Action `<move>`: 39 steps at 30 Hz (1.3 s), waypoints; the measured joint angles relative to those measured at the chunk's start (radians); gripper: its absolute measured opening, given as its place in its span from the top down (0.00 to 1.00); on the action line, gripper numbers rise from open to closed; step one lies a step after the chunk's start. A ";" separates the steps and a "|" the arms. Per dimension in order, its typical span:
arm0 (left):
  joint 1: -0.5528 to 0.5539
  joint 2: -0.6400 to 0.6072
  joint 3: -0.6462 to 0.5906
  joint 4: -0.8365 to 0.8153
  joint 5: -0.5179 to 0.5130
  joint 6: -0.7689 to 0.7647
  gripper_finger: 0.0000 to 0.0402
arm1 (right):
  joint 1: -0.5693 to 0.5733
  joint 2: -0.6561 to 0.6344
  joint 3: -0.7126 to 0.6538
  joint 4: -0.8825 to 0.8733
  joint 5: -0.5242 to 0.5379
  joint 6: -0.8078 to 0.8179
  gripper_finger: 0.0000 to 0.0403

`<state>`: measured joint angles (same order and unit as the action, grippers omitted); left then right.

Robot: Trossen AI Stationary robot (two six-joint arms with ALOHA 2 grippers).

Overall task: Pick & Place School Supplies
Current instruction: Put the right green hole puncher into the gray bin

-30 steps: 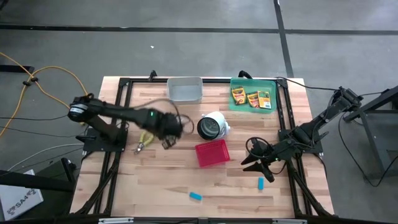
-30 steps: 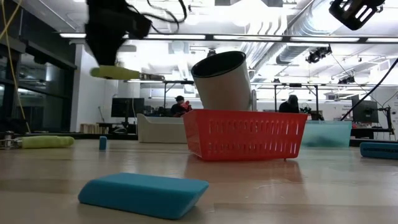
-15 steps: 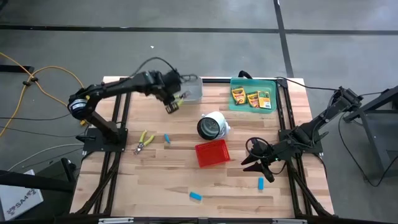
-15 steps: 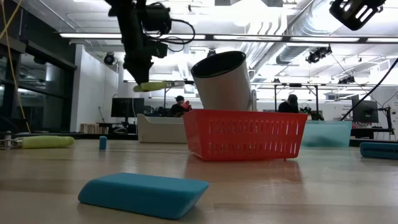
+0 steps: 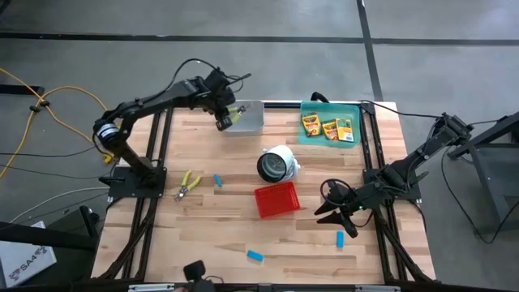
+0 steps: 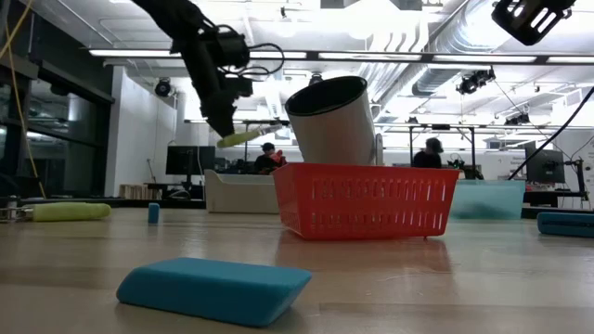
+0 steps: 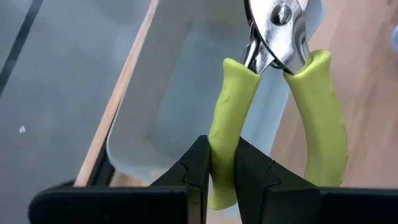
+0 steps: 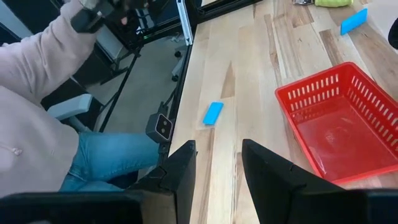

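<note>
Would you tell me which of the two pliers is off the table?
The pliers clamped in the left tool over the grey bin; the other pair lies on the table's left side.

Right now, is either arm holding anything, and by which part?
Yes. The left gripper holds pliers by one yellow-green handle, over the grey bin. The right gripper is open and holds nothing.

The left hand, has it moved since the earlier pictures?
Yes. In the high view the left hand, shut on the pliers, has gone from near the red basket to the far edge, over the grey bin.
</note>
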<state>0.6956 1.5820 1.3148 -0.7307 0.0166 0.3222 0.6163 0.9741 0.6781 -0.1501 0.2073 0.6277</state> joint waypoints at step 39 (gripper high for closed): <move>0.047 0.215 0.000 0.141 0.013 0.126 0.85 | -0.001 0.000 0.000 0.005 0.003 0.008 0.70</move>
<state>0.7429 1.7966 1.3144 -0.5896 0.0292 0.4480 0.6155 0.9745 0.6777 -0.1448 0.2108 0.6361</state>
